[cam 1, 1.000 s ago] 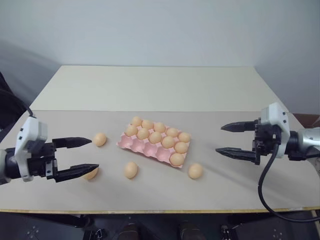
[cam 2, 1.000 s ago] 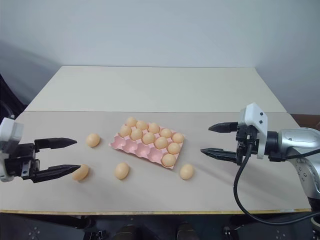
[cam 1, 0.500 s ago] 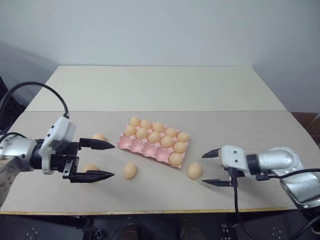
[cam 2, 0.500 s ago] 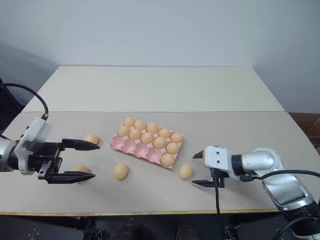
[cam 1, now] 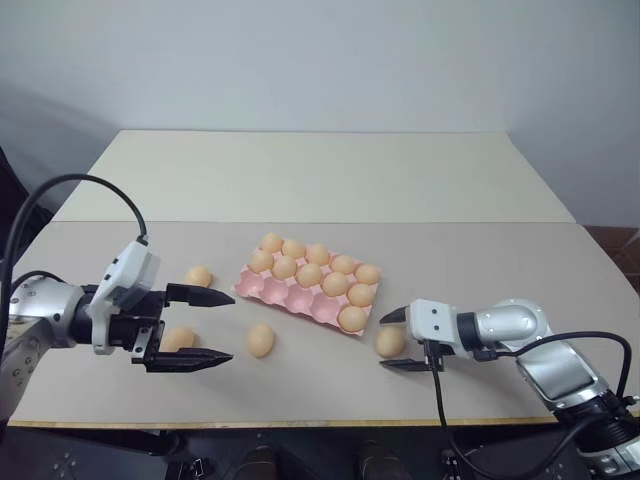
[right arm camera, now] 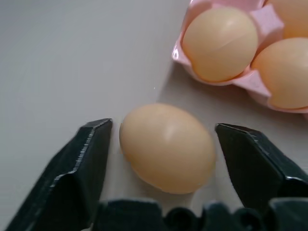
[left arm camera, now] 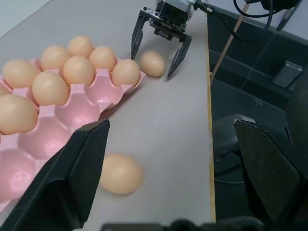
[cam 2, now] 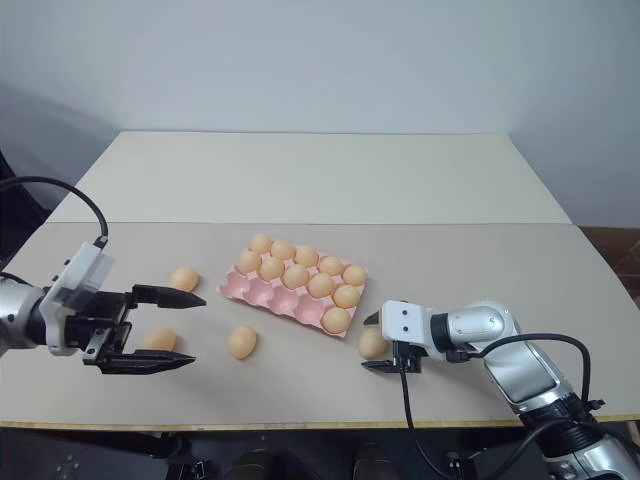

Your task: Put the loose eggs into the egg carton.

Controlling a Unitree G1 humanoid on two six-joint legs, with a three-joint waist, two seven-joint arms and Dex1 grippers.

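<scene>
The pink egg carton (cam 1: 247,289) lies mid-table with several eggs in it and its near row of cups bare except for the right-end one. Three loose eggs lie to its left: one (cam 1: 198,276) beside its left end, one (cam 1: 261,340) in front, one (cam 1: 180,338) partly hidden between the fingers of my left gripper (cam 1: 229,326). That gripper is open and hovers level, pointing right. A fourth loose egg (right arm camera: 167,147) lies by the carton's right corner. My right gripper (cam 1: 385,341) is down at the table, its fingers (right arm camera: 82,168) close on both sides of this egg, with narrow gaps showing.
The tabletop is two boards, a paler one (cam 1: 310,175) at the back and a beige one (cam 1: 480,270) at the front. The table's front edge (cam 1: 330,423) runs on the near side of both grippers. A black cable (cam 1: 450,430) hangs from my right wrist.
My right gripper has come down and leftward to the table, and its fingers have narrowed around the egg by the carton's corner. My left gripper has shifted slightly right and stays open.
</scene>
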